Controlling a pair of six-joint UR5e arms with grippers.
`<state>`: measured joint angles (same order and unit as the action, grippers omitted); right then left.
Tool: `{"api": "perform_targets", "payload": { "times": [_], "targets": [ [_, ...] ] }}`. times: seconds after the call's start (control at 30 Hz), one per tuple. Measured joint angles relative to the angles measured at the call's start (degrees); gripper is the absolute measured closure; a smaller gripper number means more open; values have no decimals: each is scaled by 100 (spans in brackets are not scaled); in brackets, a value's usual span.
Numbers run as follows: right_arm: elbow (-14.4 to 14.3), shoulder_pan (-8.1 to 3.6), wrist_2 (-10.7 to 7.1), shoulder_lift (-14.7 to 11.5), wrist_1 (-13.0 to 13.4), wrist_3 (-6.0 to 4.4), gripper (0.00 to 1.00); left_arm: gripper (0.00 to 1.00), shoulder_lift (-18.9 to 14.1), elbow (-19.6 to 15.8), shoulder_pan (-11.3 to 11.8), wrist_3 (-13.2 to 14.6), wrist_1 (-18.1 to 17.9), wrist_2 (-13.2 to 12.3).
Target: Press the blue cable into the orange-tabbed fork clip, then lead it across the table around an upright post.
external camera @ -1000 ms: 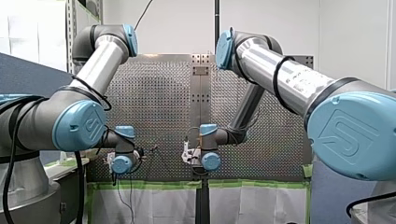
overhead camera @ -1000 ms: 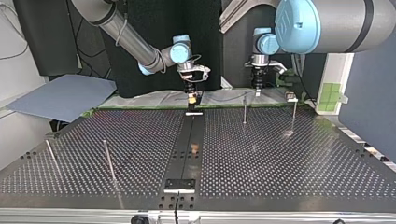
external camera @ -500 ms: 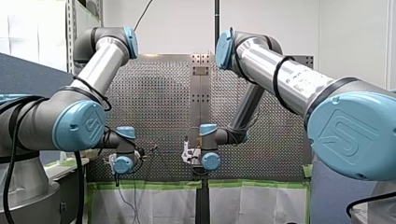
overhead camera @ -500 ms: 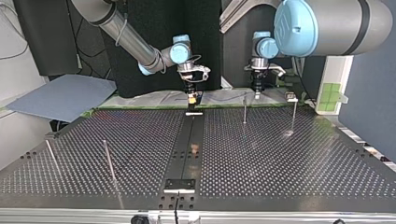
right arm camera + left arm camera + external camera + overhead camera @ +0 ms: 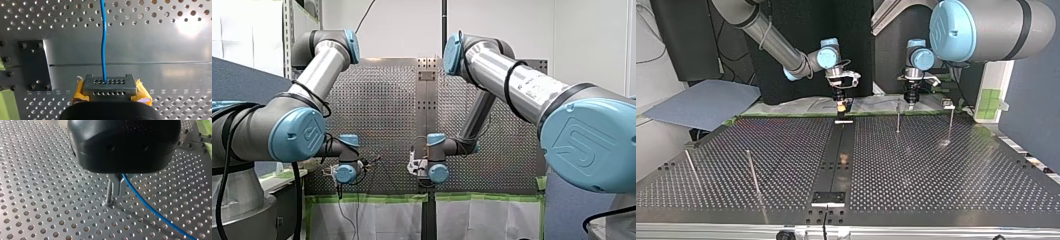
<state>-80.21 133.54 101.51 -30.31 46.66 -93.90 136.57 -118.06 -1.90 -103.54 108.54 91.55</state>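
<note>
Found my left gripper (image 5: 118,192) pinched shut on the blue cable (image 5: 150,208), metal fingers (image 5: 115,185) together, no gap. Noted an upright post (image 5: 109,191) just beside those fingers; could not tell whether touching or apart. Traced the cable from the fingers slanting away over the perforated table (image 5: 37,182). Placed this gripper right of centre in the upper part of the top view, the post just left of it. Saw my right gripper (image 5: 109,86) with its fingers apart around a dark metal block with holes, orange-yellow pads at its flanks, cable running straight ahead of it. Placed it at upper centre of the top view.
</note>
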Motion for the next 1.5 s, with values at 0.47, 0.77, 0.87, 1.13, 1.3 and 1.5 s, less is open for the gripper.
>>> {"api": "perform_targets", "payload": {
  "times": [0.47,0.77,0.87,1.13,1.3,1.5],
  "targets": [
    [137,-57,-15,193,-8,-31,100,100,153,111,1,-128,37,-100],
    [266,-144,-41,195,-133,-1,100,100,422,388,10,131,308,-133],
    [325,-167,-42,195,-153,0,100,100,424,484,30,158,449,-138],
    [555,-247,-50,195,-311,0,100,100,425,729,104,152,864,-150],
    [619,-299,-49,195,-371,1,100,100,425,818,158,164,970,-151],
    [637,-374,-45,195,-342,1,100,100,424,858,230,165,984,-146]
  ]
}}
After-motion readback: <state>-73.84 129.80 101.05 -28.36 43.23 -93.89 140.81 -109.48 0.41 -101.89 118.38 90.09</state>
